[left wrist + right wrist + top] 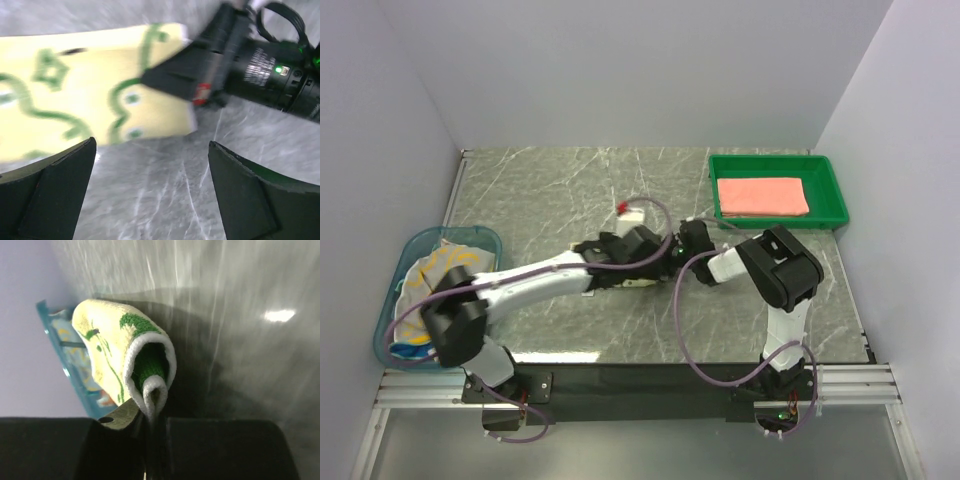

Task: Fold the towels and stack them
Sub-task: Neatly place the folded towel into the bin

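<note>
The yellow towel (75, 85), patterned with green frog shapes, is seen flat on the grey counter (165, 200) in the upper left of the left wrist view. In the top view it is almost wholly hidden under the two arms at mid-frame. One white-hemmed edge is pinched by the right tool (152, 412), whose jaws are pressed together on it at the lower middle of the right wrist view, the cloth curling over above them. The left tool (152, 145) is spread wide, grips nothing, and is held over bare counter just beside the towel's near edge.

The step is judged to be a fold, or a lift, of this towel by the pinched edge. To be done well, the edge should be carried low and straight so that the corners are matched and the lower layer is not dragged. The spread tool could be pressed on the far part to anchor it.

A folded pink towel (763, 195) is seen in the green tray (832, 200) at upper right, and more cloths (435, 270) in the blue basket (420, 238) at left.
</note>
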